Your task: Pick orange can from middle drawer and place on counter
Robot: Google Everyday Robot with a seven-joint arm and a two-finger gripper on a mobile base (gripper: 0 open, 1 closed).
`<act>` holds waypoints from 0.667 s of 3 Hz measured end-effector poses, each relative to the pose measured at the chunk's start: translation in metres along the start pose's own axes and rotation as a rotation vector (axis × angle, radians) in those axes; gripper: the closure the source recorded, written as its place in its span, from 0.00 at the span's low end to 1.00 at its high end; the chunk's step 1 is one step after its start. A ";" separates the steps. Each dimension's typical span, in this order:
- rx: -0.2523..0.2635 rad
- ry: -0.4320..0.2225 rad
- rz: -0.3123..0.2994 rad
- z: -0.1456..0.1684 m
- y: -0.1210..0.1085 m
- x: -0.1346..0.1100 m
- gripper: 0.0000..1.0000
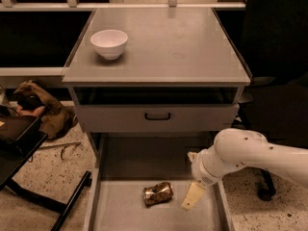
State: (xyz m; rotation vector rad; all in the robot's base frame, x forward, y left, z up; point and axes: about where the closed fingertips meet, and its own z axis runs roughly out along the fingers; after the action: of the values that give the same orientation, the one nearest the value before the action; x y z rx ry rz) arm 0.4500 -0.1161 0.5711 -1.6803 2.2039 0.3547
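The orange can [158, 193], dented and shiny gold-brown, lies on its side on the floor of the open middle drawer [120, 211] at the bottom of the view. My gripper [193, 197] reaches in from the right on a white arm. It hangs inside the drawer just right of the can, a small gap apart from it. The counter [173, 47] is the broad grey top of the cabinet above.
A white bowl [109, 43] stands on the counter's left side. A grey drawer front with a black handle [157, 116] sits just under the counter. A brown bag [41, 107] and a black stand [29, 153] are on the floor at left.
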 end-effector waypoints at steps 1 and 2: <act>-0.032 -0.007 -0.004 0.051 -0.017 0.014 0.00; -0.096 -0.008 -0.020 0.098 -0.014 0.019 0.00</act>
State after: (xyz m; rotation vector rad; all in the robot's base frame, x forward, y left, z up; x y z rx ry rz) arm 0.4703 -0.0975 0.4744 -1.7458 2.1948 0.4687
